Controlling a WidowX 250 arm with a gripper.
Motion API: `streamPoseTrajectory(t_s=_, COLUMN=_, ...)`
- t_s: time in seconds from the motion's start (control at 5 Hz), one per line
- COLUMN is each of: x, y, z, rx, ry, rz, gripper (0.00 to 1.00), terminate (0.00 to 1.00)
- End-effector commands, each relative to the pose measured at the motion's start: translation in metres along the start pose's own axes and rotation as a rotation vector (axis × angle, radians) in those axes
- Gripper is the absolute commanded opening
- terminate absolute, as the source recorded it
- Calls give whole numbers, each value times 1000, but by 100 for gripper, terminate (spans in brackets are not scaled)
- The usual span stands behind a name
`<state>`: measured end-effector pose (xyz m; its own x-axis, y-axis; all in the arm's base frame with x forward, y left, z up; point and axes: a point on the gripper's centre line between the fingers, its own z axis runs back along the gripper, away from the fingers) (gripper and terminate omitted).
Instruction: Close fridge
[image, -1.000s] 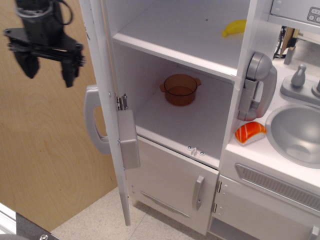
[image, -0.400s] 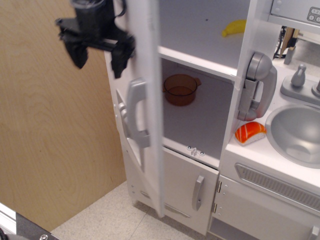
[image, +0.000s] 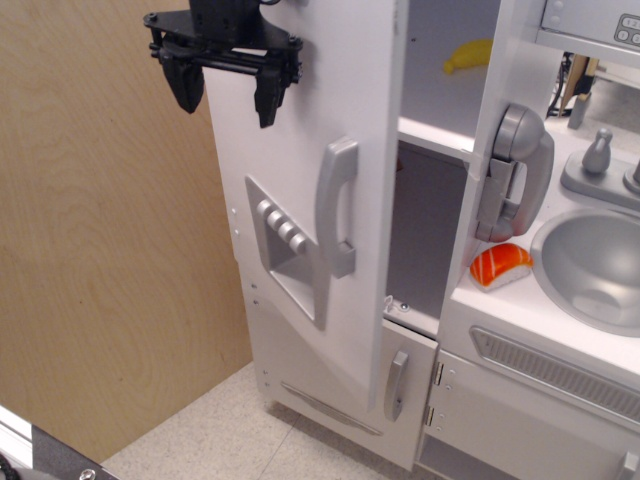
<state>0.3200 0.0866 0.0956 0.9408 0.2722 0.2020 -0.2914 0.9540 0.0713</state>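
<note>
Fridge (image: 300, 120): tall white toy-kitchen cabinet, centre of frame, standing against a plywood wall (image: 110, 250) at the left. Its large door (image: 320, 200) is partly closed, swung most of the way across the opening; a narrow gap is open on the right, between the door's free edge and the cabinet post.

Door front faces the camera at an angle. Grey vertical handle (image: 337, 205) near the free edge; grey dispenser panel (image: 285, 245) with round buttons to the left of it.

Through the gap: a strip of white shelf (image: 435, 140), and above it part of a yellow banana (image: 468, 55) toward the far right of the upper compartment.

Claw (image: 224, 85): black, at upper left, in front of the door's upper face near the hinge side. Fingers (image: 268, 95) point down and stand spread apart, nothing between them. Whether the right finger touches the door panel, cannot tell.

Below the big door, a smaller door with a short grey handle (image: 396, 385) is shut.

Right of the fridge: grey toy phone (image: 515, 170) mounted on the post, an orange and white sushi piece (image: 501, 264) on the counter, grey sink (image: 595, 265) and faucet (image: 600, 160) beyond. Speckled floor (image: 220, 440) at the bottom.
</note>
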Motion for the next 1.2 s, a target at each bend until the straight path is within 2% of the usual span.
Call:
streamPoseTrajectory(t_s=0.0, x=29, y=-6, z=15, rx=0, ry=-31, rz=53, gripper=100, terminate=0)
streamPoseTrajectory(t_s=0.4, x=47, y=-11, z=11, rx=19, ry=-18, rz=89, gripper=100, terminate=0)
streamPoseTrajectory(t_s=1.0, x=61, y=-14, z=13, rx=11, ry=-10, rz=129, gripper=100, terminate=0)
